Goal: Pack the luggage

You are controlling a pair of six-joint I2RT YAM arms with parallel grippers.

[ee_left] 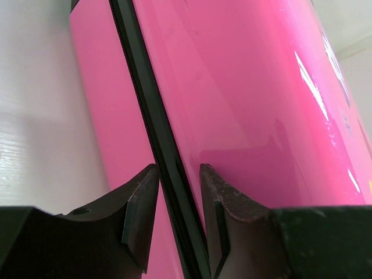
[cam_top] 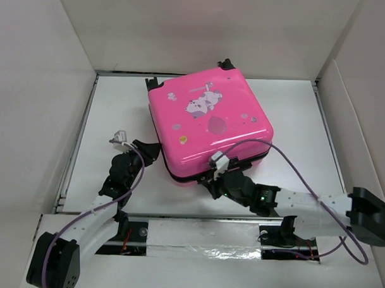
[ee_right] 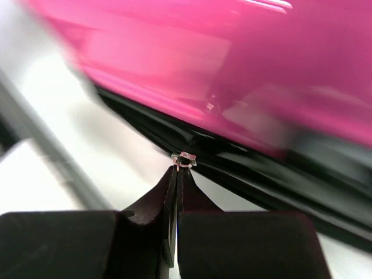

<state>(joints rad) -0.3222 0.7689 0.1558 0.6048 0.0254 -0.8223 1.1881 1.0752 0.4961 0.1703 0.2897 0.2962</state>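
Observation:
The luggage (cam_top: 209,122) is a bright pink hard-shell suitcase with a cartoon print, lying flat with its printed side up on the white table. My left gripper (cam_top: 155,152) is at its near left corner. In the left wrist view the left gripper (ee_left: 179,174) is open, one finger on each side of the black zipper trim (ee_left: 145,116), close against the pink shell. My right gripper (cam_top: 213,176) is at the near edge. In the right wrist view the right gripper (ee_right: 177,168) is shut on a small metal zipper pull (ee_right: 185,160) by the black zipper line.
White walls (cam_top: 43,82) box in the table on the left, back and right. The suitcase's black wheels (cam_top: 225,63) point to the far side. Purple cables (cam_top: 293,166) loop over both arms. A metal rail (cam_top: 202,236) runs along the near edge.

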